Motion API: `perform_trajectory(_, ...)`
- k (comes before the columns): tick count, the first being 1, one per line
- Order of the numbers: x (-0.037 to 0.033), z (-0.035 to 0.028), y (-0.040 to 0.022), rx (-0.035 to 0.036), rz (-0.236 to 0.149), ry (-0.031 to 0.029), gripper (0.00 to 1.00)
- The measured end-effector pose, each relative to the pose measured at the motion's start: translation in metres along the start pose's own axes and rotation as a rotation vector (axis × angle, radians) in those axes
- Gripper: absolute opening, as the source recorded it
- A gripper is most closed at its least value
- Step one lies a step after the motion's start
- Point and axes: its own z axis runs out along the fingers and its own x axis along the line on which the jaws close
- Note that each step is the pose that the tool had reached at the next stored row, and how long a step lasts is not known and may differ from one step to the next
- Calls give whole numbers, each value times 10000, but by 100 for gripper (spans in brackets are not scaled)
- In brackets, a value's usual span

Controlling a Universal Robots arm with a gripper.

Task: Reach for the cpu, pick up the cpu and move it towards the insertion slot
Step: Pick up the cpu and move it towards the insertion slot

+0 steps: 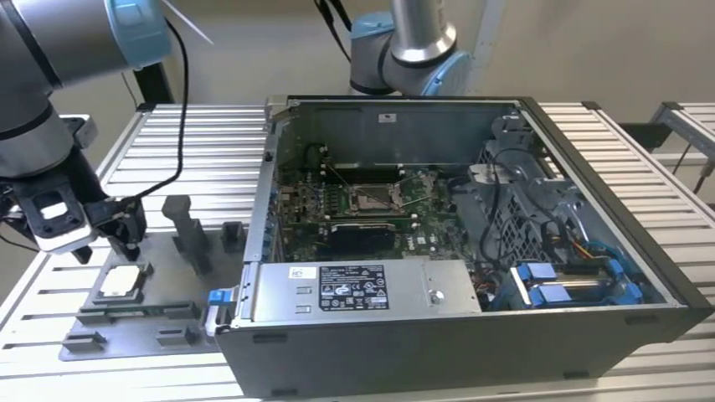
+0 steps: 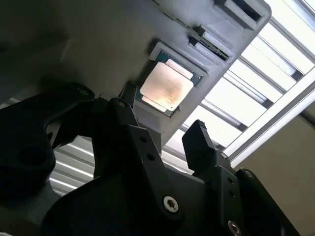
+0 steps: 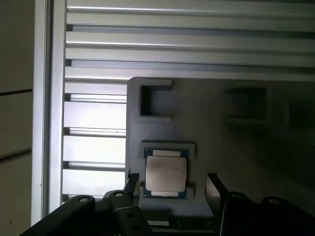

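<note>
At the exterior view's left your gripper (image 1: 106, 249) hangs just above the one cpu (image 1: 120, 282), its two fingers (image 3: 212, 189) spread and empty, straddling the chip. The cpu lies flat in a nest on the grey fixture plate (image 1: 146, 322), probably to stay square for grasping; rightward stands one open computer case (image 1: 447, 360), its single socket (image 1: 374, 197) bare, well apart.

Space around the flat silver-beige square cpu (image 1: 120, 281) seems open, but tall grey plastic posts (image 1: 186, 232) and the black metal computer case (image 1: 447, 352) rise on the exterior view's right.
</note>
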Motion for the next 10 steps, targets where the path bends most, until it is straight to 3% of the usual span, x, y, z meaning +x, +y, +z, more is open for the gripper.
perform_trajectory(10,18,180,-47,6,-1,1,100)
